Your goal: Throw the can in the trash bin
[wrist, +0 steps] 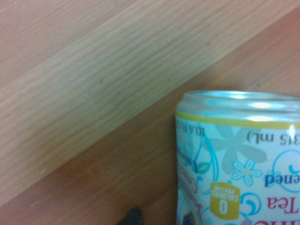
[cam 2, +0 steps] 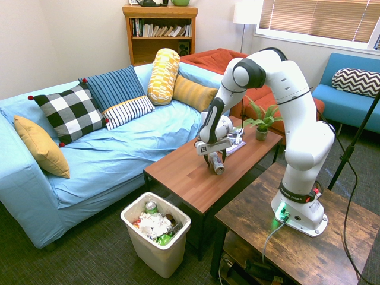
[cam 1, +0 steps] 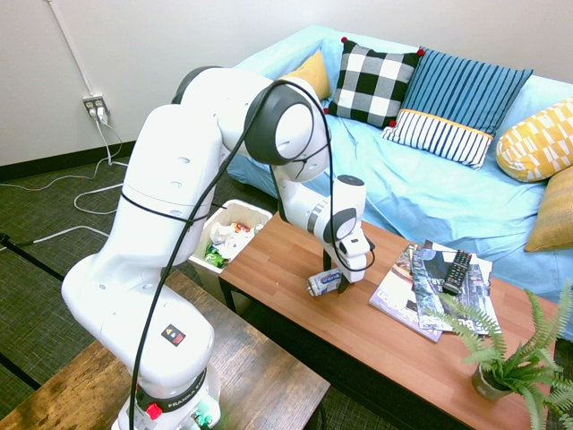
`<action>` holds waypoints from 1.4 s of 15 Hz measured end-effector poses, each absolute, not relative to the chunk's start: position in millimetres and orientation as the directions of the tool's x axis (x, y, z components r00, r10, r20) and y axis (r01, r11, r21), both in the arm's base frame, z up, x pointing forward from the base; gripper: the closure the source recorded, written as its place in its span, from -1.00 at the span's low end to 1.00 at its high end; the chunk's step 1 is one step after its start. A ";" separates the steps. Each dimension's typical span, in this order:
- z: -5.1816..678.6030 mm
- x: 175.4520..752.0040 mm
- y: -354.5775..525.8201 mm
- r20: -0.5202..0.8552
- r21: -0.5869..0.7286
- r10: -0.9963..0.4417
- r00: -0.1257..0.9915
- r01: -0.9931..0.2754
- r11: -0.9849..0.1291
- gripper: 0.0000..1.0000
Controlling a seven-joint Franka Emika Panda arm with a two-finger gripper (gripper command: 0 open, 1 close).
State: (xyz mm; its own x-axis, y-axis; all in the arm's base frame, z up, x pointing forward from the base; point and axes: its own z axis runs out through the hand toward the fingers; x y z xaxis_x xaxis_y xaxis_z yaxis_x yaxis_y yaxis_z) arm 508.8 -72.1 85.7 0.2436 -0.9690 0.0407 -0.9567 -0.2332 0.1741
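Observation:
The can [cam 1: 322,283] is silver-white with blue flower print and lies on its side on the wooden coffee table [cam 1: 295,260], near the table's middle. My gripper [cam 1: 338,279] is lowered right onto the can [cam 2: 217,164] from above, and its body hides how it stands on the can. In the wrist view the can [wrist: 239,164] fills the lower right, very close, with its metal rim showing. The trash bin [cam 1: 231,235] is a low white open bin on the floor just off the table's end, holding crumpled paper and green and red wrappers [cam 2: 155,225].
Magazines [cam 1: 421,282] with a black remote [cam 1: 457,270] on top lie further along the table, and a potted fern [cam 1: 506,358] stands at its far end. A blue sofa [cam 2: 119,142] with cushions runs along the table. A darker wooden table [cam 2: 297,249] adjoins it.

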 end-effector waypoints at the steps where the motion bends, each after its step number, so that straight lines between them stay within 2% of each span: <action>1: 85.3 509.3 -71.2 0.038 0.173 -0.969 0.243 -0.957 -0.233 1.00; 9: 93.7 517.4 -67.3 0.026 0.157 -0.969 0.246 -0.958 -0.239 1.00; 12: 152.0 541.1 -42.1 0.035 0.119 -0.958 0.284 -0.953 -0.278 1.00; 14: 221.1 558.0 4.9 0.067 0.088 -0.942 0.328 -0.943 -0.322 1.00; 17: 308.3 565.2 127.3 0.137 0.060 -0.906 0.400 -0.917 -0.395 1.00; 19: 316.0 554.3 223.1 0.163 0.070 -0.871 0.463 -0.886 -0.458 1.00; 21: 287.7 533.0 309.2 0.185 0.102 -0.832 0.523 -0.852 -0.514 1.00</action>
State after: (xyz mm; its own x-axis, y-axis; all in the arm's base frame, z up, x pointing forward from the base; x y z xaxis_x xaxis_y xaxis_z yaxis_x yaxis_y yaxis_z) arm 533.0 309.2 287.7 0.5235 -0.8317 0.1848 -0.8520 -0.5135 0.1021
